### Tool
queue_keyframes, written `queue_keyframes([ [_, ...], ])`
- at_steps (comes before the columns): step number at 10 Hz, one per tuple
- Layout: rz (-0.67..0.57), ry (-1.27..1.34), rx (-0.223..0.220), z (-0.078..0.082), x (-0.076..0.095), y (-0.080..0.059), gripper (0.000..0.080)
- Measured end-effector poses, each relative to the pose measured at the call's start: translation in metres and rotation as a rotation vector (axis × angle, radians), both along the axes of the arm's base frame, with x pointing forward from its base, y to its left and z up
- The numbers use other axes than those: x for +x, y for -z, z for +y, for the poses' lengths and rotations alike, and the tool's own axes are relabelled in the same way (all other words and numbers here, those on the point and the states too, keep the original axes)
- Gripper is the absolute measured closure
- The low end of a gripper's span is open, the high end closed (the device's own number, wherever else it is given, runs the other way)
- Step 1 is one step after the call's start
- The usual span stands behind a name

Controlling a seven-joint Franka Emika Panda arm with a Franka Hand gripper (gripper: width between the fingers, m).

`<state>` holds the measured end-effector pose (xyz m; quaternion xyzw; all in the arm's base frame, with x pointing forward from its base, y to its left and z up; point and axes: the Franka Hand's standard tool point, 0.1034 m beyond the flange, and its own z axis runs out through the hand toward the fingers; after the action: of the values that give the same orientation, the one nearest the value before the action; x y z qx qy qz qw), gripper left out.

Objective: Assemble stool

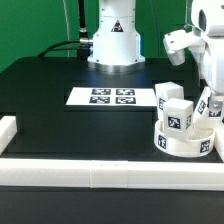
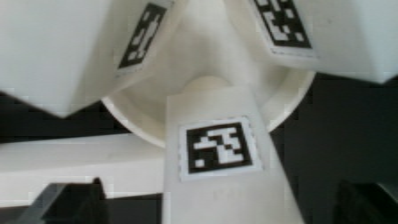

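Observation:
The stool's round white seat (image 1: 186, 142) lies at the exterior view's right, near the front bar. Three short blocky legs with tags stand on it (image 1: 171, 98) (image 1: 180, 114) (image 1: 204, 106). My gripper (image 1: 211, 92) hangs over the rightmost leg. In the wrist view the seat (image 2: 134, 112) fills the middle and one tagged leg (image 2: 221, 148) runs between my dark fingers (image 2: 50, 200). My gripper (image 2: 210, 208) is open, with a gap on both sides of that leg. Two more legs (image 2: 151, 35) (image 2: 281, 25) show further off.
The marker board (image 1: 112, 97) lies flat mid-table in front of the robot base (image 1: 110, 40). Long white bars edge the table at the front (image 1: 100, 172) and at the exterior view's left (image 1: 8, 132).

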<state>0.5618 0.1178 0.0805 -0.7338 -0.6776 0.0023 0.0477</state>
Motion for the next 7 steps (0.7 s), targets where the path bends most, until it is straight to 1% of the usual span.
queue_keyframes([
  [1, 0.000, 0.002, -0.001, -0.0003, 0.0000, 0.0001, 0.0262],
  [2, 0.001, 0.003, -0.001, -0.0007, 0.0000, 0.0004, 0.0398],
  [3, 0.002, 0.021, -0.002, -0.0009, 0.0000, 0.0004, 0.0398],
  [4, 0.003, 0.035, -0.003, -0.0011, 0.0000, 0.0005, 0.0462],
  [6, 0.006, 0.086, -0.006, -0.0019, 0.0002, 0.0005, 0.0462],
  [7, 0.017, 0.193, -0.008, -0.0038, 0.0001, 0.0005, 0.0462],
])
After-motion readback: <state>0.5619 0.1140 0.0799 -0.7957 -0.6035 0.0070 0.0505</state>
